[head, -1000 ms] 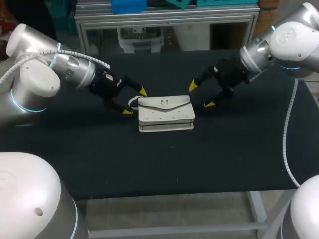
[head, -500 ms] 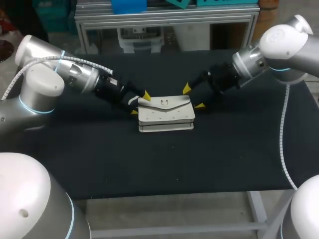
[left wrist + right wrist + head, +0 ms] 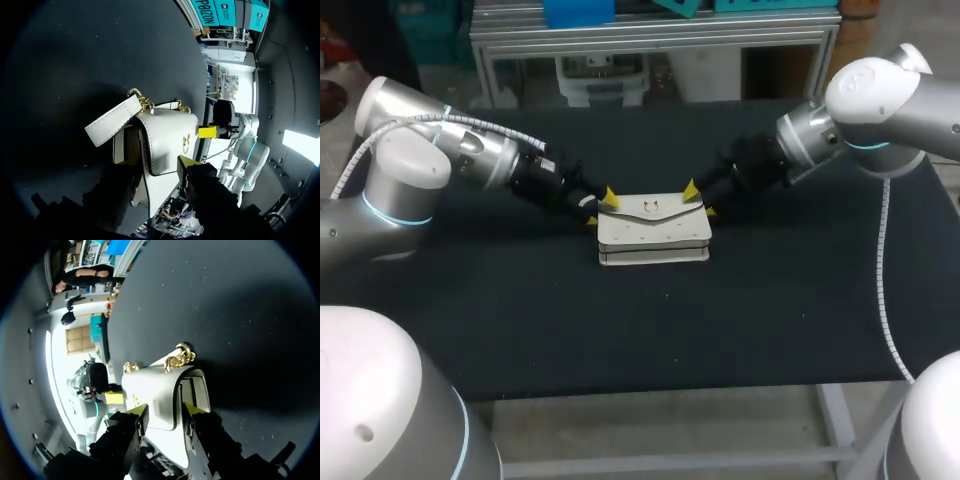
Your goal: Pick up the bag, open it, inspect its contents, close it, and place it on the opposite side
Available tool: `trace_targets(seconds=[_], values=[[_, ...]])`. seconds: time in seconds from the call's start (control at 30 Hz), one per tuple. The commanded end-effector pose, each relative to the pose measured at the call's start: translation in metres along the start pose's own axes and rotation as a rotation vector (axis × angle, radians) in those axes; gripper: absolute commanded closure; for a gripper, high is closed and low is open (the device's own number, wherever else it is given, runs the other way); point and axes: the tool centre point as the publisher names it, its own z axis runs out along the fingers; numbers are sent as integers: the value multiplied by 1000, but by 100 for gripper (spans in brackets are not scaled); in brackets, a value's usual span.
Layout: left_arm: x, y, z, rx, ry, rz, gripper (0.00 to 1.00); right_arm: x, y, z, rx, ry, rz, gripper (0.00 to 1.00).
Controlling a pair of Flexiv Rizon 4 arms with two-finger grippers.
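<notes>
A white flap bag (image 3: 651, 230) with a gold clasp lies flat in the middle of the black table. My left gripper (image 3: 600, 206) is at its left end and my right gripper (image 3: 699, 200) at its right end. In the left wrist view the end of the bag (image 3: 167, 135) is between the fingers of the left gripper (image 3: 156, 167), which are closing on it from both sides. Its white strap (image 3: 112, 120) with gold chain links sticks out ahead. In the right wrist view the bag (image 3: 150, 385) is likewise between the closing fingers of the right gripper (image 3: 165, 412), with the gold chain (image 3: 179, 357) just ahead.
The black tabletop (image 3: 520, 320) stretches out on all sides of the bag. Its front edge runs below the bag and its back edge meets a metal frame (image 3: 650, 35). Both arms come in low over the table from the sides.
Both grippers have come inward from either side of the bag and their fingers have closed in on its two ends. The bag has stayed in place.
</notes>
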Motion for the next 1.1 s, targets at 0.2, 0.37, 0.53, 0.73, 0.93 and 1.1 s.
trace_targets(seconds=[0.2, 0.37, 0.53, 0.73, 0.93, 1.1], values=[[-4, -3, 8, -29, 8, 7, 100, -1, 7, 8, 3, 21, -25, 100], [-6, 0, 9, -49, 0, 20, 100, -5, 6, 7, -8, 23, -37, 100], [-5, 3, 8, -48, -8, 19, 30, -8, 4, 4, -6, 34, -34, 71], [1, 8, 6, -35, -4, 36, 31, -3, -6, -2, -30, 26, -54, 37], [3, 9, 14, -33, -21, 41, 100, 0, -8, 2, -32, 12, -76, 100], [-1, 7, 18, -32, -32, 21, 100, -6, -6, 7, -26, 1, -82, 100]])
